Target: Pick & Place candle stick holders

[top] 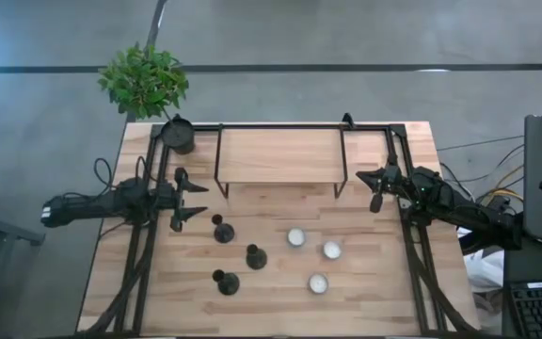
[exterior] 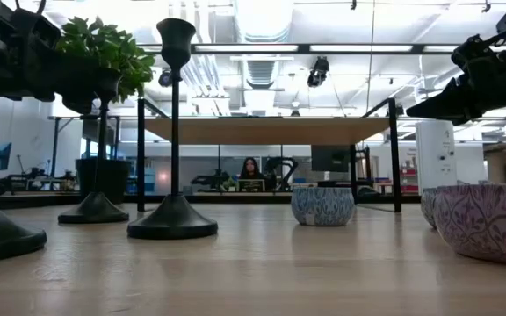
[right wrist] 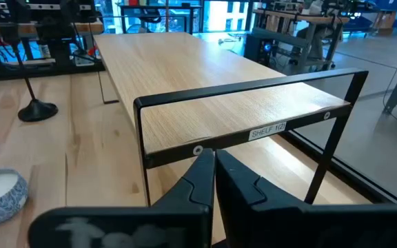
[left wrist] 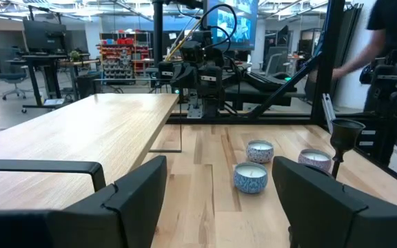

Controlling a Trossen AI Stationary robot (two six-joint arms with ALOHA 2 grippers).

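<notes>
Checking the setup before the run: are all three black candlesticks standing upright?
Yes. The three candlesticks each stand on their round base, cup on top, from above.

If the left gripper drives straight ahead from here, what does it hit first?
Probably the right arm: the open left gripper points across the table above the three cups, the right arm beyond. Depth is hard to judge.

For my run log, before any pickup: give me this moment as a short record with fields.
candlesticks: three, upright, left of centre
tealight cups: three, right of centre
shelf: nothing on top
left gripper: open, empty, beside the candlesticks
right gripper: shut, empty, at shelf's right end
</notes>
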